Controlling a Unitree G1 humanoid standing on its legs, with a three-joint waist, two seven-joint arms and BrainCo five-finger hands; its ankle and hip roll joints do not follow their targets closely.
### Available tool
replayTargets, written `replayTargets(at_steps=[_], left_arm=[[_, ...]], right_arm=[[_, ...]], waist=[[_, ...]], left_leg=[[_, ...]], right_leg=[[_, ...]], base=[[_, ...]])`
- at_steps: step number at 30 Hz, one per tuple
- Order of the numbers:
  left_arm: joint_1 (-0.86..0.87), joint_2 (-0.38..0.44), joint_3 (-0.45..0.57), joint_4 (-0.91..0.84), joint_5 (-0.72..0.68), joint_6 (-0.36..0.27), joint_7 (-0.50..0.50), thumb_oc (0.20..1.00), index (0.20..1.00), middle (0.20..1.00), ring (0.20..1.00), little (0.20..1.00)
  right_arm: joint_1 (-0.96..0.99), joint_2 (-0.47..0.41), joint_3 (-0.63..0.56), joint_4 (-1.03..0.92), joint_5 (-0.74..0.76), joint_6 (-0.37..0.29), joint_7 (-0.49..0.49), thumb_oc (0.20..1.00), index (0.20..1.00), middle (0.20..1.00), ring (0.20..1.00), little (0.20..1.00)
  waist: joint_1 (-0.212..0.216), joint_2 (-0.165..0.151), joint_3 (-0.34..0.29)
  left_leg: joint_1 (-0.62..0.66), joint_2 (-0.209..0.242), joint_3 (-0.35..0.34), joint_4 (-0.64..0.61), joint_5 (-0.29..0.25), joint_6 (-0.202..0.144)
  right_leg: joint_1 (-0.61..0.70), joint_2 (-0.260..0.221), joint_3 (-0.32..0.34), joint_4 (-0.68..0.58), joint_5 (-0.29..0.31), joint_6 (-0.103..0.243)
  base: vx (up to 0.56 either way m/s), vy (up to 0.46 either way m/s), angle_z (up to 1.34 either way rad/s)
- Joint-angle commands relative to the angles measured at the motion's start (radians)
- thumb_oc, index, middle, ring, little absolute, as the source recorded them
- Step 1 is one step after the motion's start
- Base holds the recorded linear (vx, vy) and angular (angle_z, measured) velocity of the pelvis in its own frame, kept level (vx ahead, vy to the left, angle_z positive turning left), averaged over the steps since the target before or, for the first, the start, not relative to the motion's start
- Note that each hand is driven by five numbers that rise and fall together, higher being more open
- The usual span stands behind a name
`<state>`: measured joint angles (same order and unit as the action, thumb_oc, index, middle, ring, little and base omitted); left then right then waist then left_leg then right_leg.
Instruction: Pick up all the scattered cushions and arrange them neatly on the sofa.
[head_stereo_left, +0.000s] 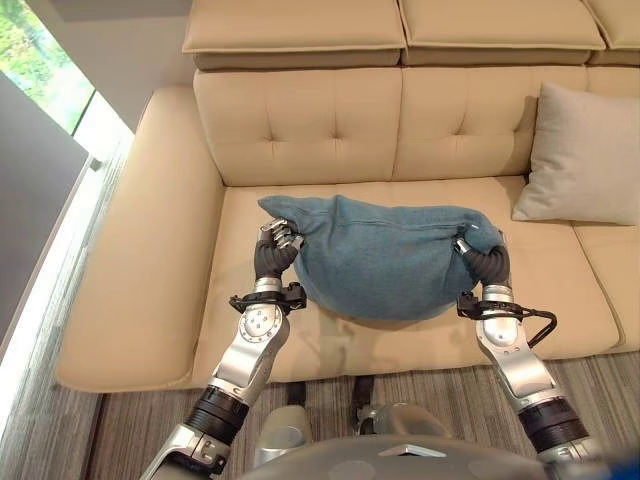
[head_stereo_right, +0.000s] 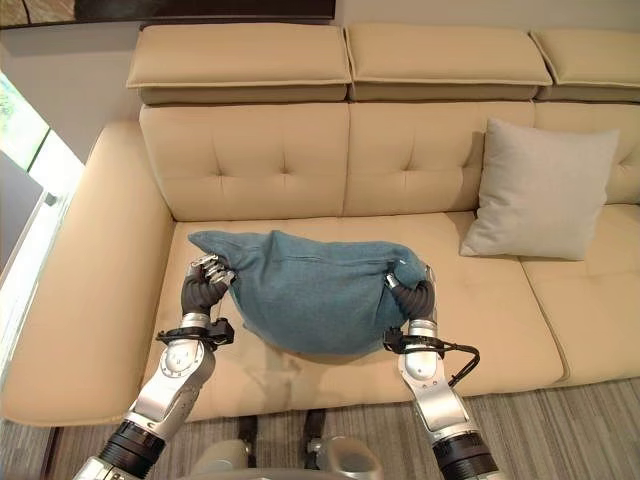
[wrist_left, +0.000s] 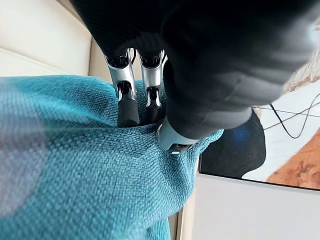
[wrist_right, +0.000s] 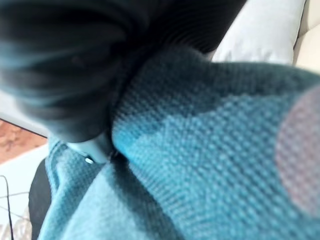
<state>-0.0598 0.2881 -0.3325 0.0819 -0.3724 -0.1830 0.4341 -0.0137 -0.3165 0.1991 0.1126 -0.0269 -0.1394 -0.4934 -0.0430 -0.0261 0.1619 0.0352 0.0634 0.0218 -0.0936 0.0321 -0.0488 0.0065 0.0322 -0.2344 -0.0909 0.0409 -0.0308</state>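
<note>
We see the teal cushion (head_stereo_left: 385, 258) in the middle of the frame, sagging over the front of the beige sofa (head_stereo_left: 150, 260) seat; whether its underside touches the seat we cannot tell. It is stretched between both hands. At its left end, the left hand (head_stereo_left: 280, 240) has its fingers (wrist_left: 127, 95) curled into the fabric, the thumb pressing beside them in the wrist view. At its right end, the right hand (head_stereo_right: 415, 290) is mostly buried in the cloth; we make out only the dark cover, the silver-tipped thumb pressing into the cloth and folds of weave around it, so its hold cannot be told. A grey cushion (head_stereo_right: 545, 190) leans upright against the backrest at the right, its edge cut off in the left eye view.
</note>
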Motion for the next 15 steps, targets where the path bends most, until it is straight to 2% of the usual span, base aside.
replayTargets(at_steps=[1, 7, 15], left_arm=[[-0.037, 0.027, -0.001, -0.115, 0.048, -0.070, -0.018, 0.200, 0.200, 0.200, 0.200, 0.200], [-0.092, 0.030, 0.009, -0.115, 0.055, -0.078, 0.006, 0.200, 0.200, 0.200, 0.200, 0.200], [-0.384, -0.005, -0.066, 0.016, 0.052, -0.093, 0.081, 0.200, 0.200, 0.200, 0.200, 0.200]], right_arm=[[-0.079, 0.051, 0.016, -0.068, 0.016, -0.102, -0.002, 0.200, 0.200, 0.200, 0.200, 0.200], [-0.172, 0.062, 0.028, -0.023, 0.061, -0.106, -0.013, 0.200, 0.200, 0.200, 0.200, 0.200], [-0.488, 0.040, 0.110, 0.118, 0.082, -0.083, -0.077, 0.200, 0.200, 0.200, 0.200, 0.200]], waist=[[0.050, -0.039, -0.083], [0.068, -0.036, -0.093], [0.075, -0.008, -0.073]], left_leg=[[-0.014, -0.013, 0.008, 0.048, -0.088, 0.002], [-0.010, -0.012, 0.012, 0.006, -0.076, 0.002], [-0.107, -0.012, -0.022, 0.006, -0.040, -0.019]], right_leg=[[0.023, -0.114, 0.064, 0.004, -0.026, 0.175], [-0.003, -0.115, 0.068, 0.004, -0.025, 0.186], [-0.083, -0.124, 0.038, 0.004, -0.017, 0.193]], base=[[0.08, 0.081, 0.05], [0.02, 0.033, -0.04], [-0.05, 0.005, 0.16]])
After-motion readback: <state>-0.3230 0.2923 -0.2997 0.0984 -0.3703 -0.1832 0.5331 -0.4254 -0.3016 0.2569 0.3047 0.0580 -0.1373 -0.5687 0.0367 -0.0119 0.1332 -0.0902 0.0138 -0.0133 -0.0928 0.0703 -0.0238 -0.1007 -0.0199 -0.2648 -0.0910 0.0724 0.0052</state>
